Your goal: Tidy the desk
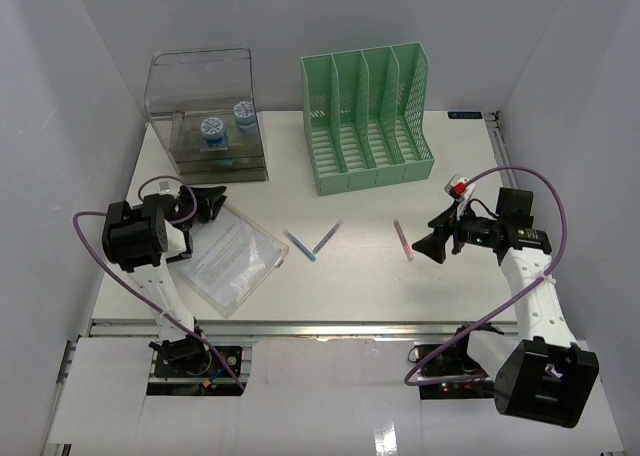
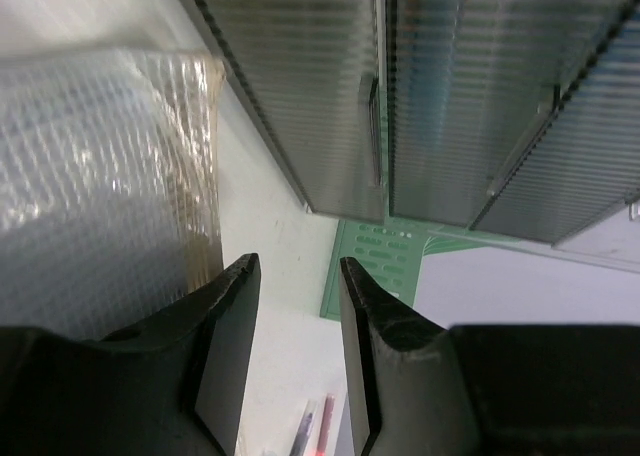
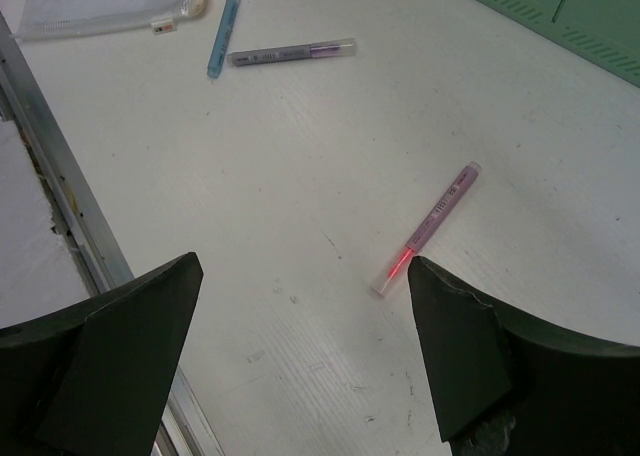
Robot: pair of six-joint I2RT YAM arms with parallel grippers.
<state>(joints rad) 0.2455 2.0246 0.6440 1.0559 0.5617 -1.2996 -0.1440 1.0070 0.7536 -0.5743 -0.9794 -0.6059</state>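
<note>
Left pincer point(image 1: 208, 206): at the far corner of the pouch. Its jaws leave a narrow gap and nothing is between them.
Pouch point(image 1: 225, 256): a clear mesh sleeve with papers, flat on the table, just before the box point(image 1: 205, 116).
Advice, left: I think the pouch is the next thing to take. Go low, slide one finger under the thin edge near the corner and pinch only the rim; the pouch looks floppy and may sag.
Table point(image 1: 360, 286): white, under everything, filling the middle of the top view, with the rail point(image 1: 330, 326) at its near edge.
Blue pen point(image 1: 300, 246) and purple pen point(image 1: 325, 238): loose at mid-table, their near ends close together.
Rack point(image 1: 365, 116): green, upright at the back, slots empty as far as I see.
Pink pen point(image 1: 403, 240): alone on the table, near the right pincer.
Right pincer point(image 1: 432, 244): spread wide, holding nothing, above the pink pen.
Advice, right: centre the pen between the fingers, stand the jaws across it, then come down on its middle.
Left wrist view only: the narrow gap point(image 2: 298, 266) and the mesh of the pouch point(image 2: 100, 176).
Right wrist view only: the pink pen point(image 3: 428, 228) lies off-centre, beside one finger.
Top view only: where both arms stand, and the slots of the rack.
</note>
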